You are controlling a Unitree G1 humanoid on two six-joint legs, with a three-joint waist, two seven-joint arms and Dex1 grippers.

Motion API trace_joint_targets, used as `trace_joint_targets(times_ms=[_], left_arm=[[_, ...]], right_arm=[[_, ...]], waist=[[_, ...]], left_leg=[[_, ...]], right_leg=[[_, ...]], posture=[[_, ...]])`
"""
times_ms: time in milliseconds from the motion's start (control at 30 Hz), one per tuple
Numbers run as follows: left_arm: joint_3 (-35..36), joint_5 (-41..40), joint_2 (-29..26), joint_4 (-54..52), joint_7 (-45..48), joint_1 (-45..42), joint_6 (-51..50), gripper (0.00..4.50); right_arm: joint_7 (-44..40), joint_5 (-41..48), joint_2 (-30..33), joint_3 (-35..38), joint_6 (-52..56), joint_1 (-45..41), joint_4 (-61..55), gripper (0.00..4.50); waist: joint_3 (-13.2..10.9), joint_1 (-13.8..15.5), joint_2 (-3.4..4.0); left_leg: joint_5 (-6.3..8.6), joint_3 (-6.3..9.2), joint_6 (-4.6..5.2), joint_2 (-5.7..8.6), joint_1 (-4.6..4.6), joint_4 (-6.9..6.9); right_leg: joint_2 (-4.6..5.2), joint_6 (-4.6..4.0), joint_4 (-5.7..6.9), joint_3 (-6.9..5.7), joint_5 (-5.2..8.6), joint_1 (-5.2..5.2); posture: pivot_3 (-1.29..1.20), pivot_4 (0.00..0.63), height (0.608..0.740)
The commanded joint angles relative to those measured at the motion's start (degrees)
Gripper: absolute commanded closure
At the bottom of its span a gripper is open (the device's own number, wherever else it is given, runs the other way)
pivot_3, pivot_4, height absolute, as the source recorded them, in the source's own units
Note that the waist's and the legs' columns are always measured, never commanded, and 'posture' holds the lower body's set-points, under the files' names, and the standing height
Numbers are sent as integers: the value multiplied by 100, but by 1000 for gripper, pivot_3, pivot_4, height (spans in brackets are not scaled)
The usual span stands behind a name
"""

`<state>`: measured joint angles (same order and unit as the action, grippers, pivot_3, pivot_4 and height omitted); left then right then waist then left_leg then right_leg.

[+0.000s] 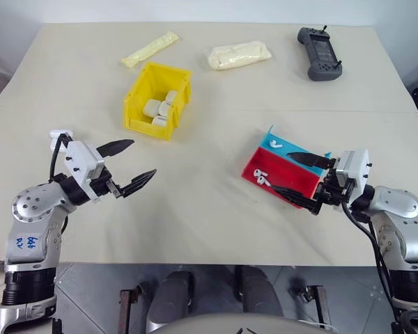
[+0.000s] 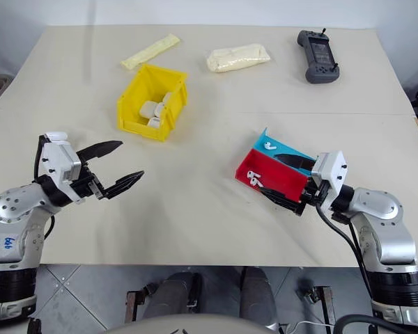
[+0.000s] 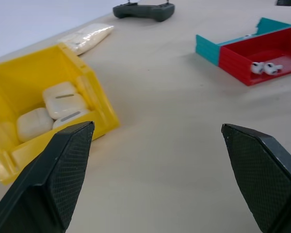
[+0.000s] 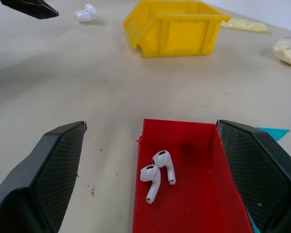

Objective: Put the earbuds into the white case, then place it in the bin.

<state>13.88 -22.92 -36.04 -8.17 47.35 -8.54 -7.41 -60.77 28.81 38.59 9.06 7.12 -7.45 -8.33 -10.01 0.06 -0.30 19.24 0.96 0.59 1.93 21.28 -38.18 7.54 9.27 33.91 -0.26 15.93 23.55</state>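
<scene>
A pair of white earbuds point(image 4: 157, 177) lies in the red half of a red and teal tray point(image 1: 287, 182) at the right. Another earbud point(image 1: 275, 145) rests in the teal half. My right gripper point(image 1: 284, 172) is open, with one finger on each side of the red compartment's near end, touching nothing. The yellow bin point(image 1: 141, 87) stands left of centre and holds four closed white cases point(image 3: 63, 99). A further white case point(image 4: 84, 14) lies on the table by my left arm. My left gripper point(image 1: 144, 157) hovers open and empty, nearer to me than the bin.
A dark handheld controller point(image 1: 319, 53) lies at the far right of the table. Two pale yellow packets point(image 1: 150, 49) point(image 1: 239, 54) lie behind the bin. Bare tabletop stretches between the bin and the tray.
</scene>
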Motion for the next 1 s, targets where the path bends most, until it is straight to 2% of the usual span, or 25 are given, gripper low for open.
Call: trace_joint_targets(times_ms=[33, 167, 267, 467, 567, 633, 767, 867, 1000], left_arm=[[39, 51, 18, -146, -152, 53, 33, 32], [498, -103, 135, -277, -631, 473, -178, 32], [1199, 46, 347, -487, -1660, 1052, -716, 32], [2414, 73, 1417, -1350, -3222, 2375, -1027, 32], [2777, -207, 1788, -1504, -3647, 2618, -1250, 32], [2907, -404, 1820, -1580, -3744, 2609, -1399, 32], [2972, -893, 1354, -1527, -3547, 2334, -1878, 32], [3105, -1380, 468, -1083, -3502, 1800, -2971, 32], [2939, -1437, -646, -375, -3249, 1182, -3822, 32]], right_arm=[[-110, 32, 58, 84, -115, -69, -41, 0], [-150, 141, -158, -179, 1, -290, -145, 0], [-145, 126, -528, -547, -52, -610, -205, 0], [-33, -19, -1265, -1083, -243, -1219, -132, 0], [-17, -180, -1457, -1181, -497, -1372, -44, 0], [44, -230, -1511, -1161, -577, -1419, -23, 0], [67, -301, -1396, -1082, -670, -1365, -30, 0], [110, -204, -1185, -920, -476, -1204, -163, 0], [107, -73, -957, -814, -193, -942, -298, 0]], waist=[[0, -5, 0], [0, -47, 0], [0, -96, 0], [1, -106, -2], [3, 4, -6], [5, 56, -11], [7, 102, -13], [7, 111, -14], [8, 43, -14]], left_leg=[[0, 0, 0, 0, 0, 0], [0, -2, -1, -5, -1, 1], [3, -2, -8, -17, -3, 2], [12, 0, -7, -14, -1, -1], [13, 3, -6, -12, -2, -10], [14, 9, -6, -11, -2, -14], [16, 12, -9, -10, -3, -21], [17, 16, -12, -12, -4, -20], [20, 18, -17, -13, -11, -15]], right_leg=[[0, 0, 0, 0, 0, 0], [-2, 0, 0, 1, 0, 1], [-11, -2, 0, 0, 1, 3], [-2, -7, 1, -1, 4, 6], [0, -7, 4, -7, 4, 1], [2, -10, 4, -14, 5, -2], [3, -18, 4, -16, 10, -3], [0, -28, 20, -21, 15, 0], [-2, -49, 54, -30, 26, 8]], posture=[[0, 150, 740], [0, 150, 740], [0, 150, 740], [0, 150, 740], [0, 150, 740], [0, 150, 740], [0, 150, 740], [0, 150, 740], [0, 150, 740]])
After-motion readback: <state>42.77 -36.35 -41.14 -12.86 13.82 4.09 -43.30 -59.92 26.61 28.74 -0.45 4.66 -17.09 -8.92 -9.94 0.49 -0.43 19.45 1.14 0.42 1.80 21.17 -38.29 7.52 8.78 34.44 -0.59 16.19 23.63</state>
